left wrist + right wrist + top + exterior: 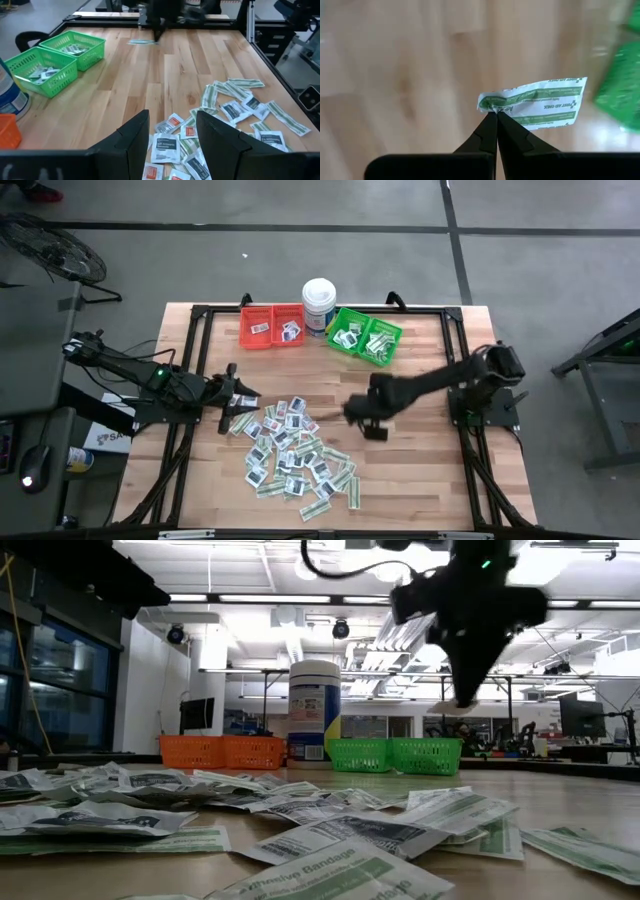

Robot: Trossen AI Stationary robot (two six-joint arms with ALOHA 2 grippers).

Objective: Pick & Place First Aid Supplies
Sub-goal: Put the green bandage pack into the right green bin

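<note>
Right hand (496, 114) | pinching bandage strip (540, 102) by one end | strip sticks out beyond fingertips

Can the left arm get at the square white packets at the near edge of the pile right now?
Probably yes. The left gripper is open and sits right over the square white packets, with nothing between them. The right gripper is off across the table, shut on a green strip packet.

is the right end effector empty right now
No, the right end effector is pinched shut on one end of a green-and-white bandage strip, held above the wooden table.
</note>
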